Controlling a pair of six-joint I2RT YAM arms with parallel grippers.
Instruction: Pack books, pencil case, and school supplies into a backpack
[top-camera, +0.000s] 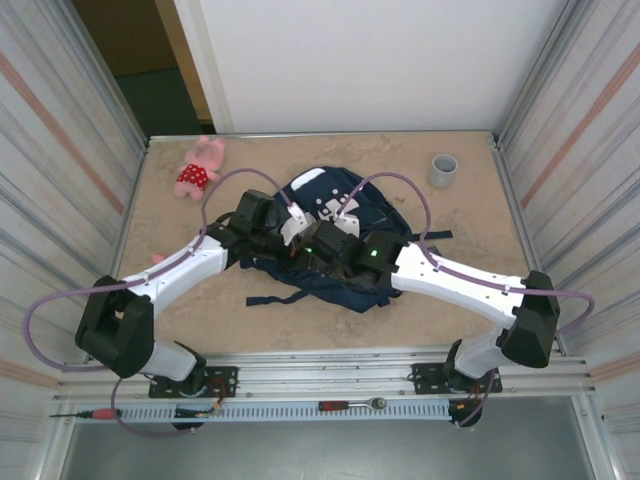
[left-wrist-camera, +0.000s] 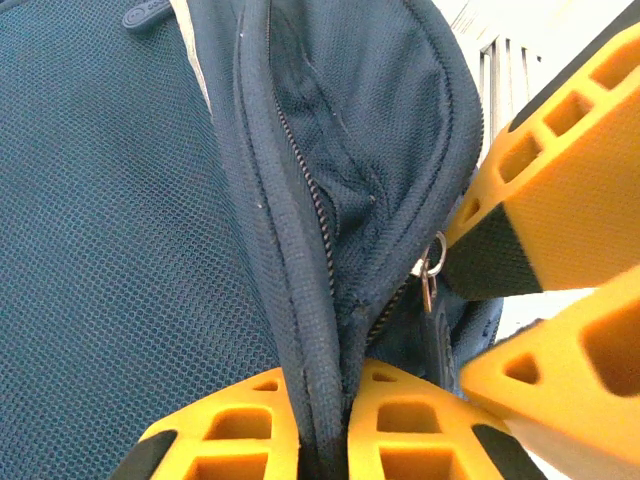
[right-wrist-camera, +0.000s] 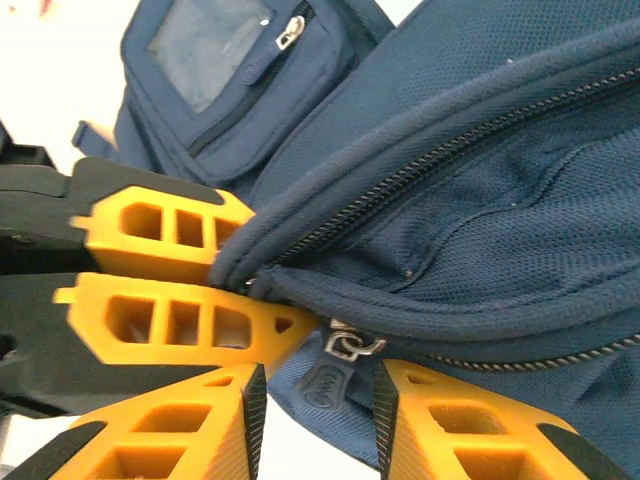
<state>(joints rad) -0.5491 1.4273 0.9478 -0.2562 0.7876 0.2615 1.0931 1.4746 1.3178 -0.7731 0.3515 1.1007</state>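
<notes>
A tan table (top-camera: 470, 290) is carrying the navy backpack (top-camera: 318, 188), which is lying flat near the middle of it with its white patches facing up. The left arm (top-camera: 185, 265) and the right arm (top-camera: 450, 275) are both reaching in over the near part of the bag, meeting above it. The left gripper (left-wrist-camera: 322, 385) is pinching a raised fold of the backpack's piped edge beside the zip, its yellow fingers pressed together on the fabric from both sides. The right gripper (right-wrist-camera: 320, 385) is hanging just beside it with its jaws standing apart, one finger on each side of the zip's end and neither one clamping anything. A pink plush toy (top-camera: 200, 168) is lying at the far left of the table, well apart from the bag, and a grey cup (top-camera: 443, 170) is standing upright at the far right. The zipper pull (right-wrist-camera: 340, 350), a metal ring with a small blue tab, is dangling in the gap between the right gripper's fingers, at the end of a zip that is gaping partly open.
</notes>
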